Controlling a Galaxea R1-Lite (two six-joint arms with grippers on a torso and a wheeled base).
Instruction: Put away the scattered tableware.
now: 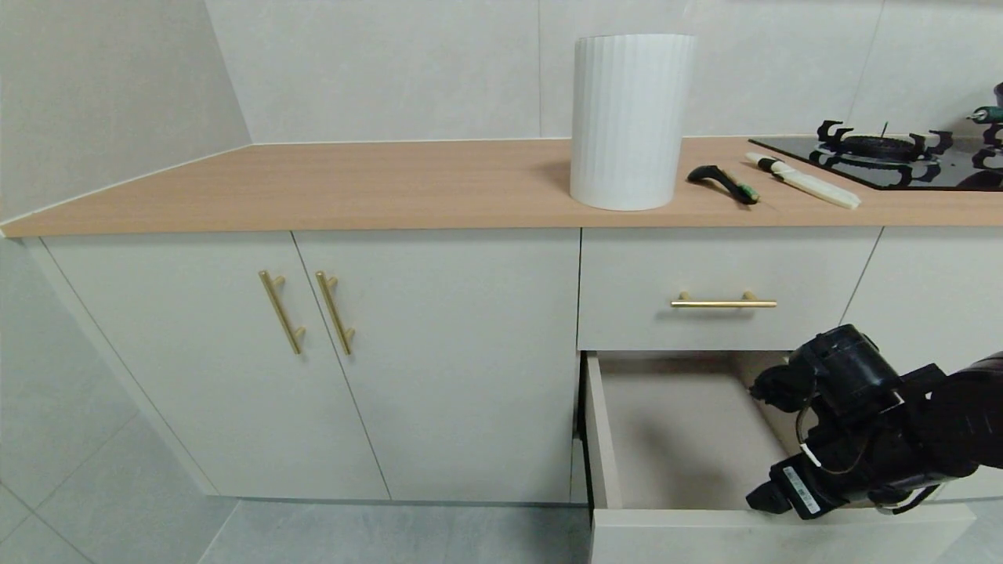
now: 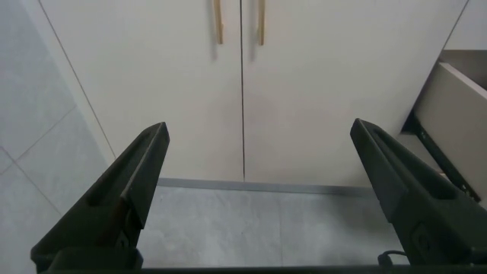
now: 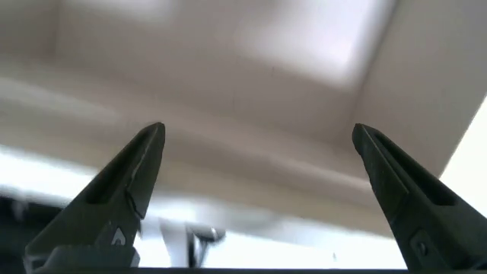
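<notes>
On the wooden worktop [image 1: 392, 188] lie the task's pieces: a black-handled utensil [image 1: 722, 182] just beside the white ribbed canister [image 1: 631, 117], and a long white utensil [image 1: 803, 181] near it. Below them, the lower drawer [image 1: 603, 439] stands pulled out. The right gripper [image 3: 259, 137] hangs over that drawer, spread wide and empty, and the left gripper [image 2: 259, 133], equally wide, faces the cabinet doors [image 2: 243, 76]. Next, I judge, the right arm should rise and close across the black handle's middle, clear of the canister.
</notes>
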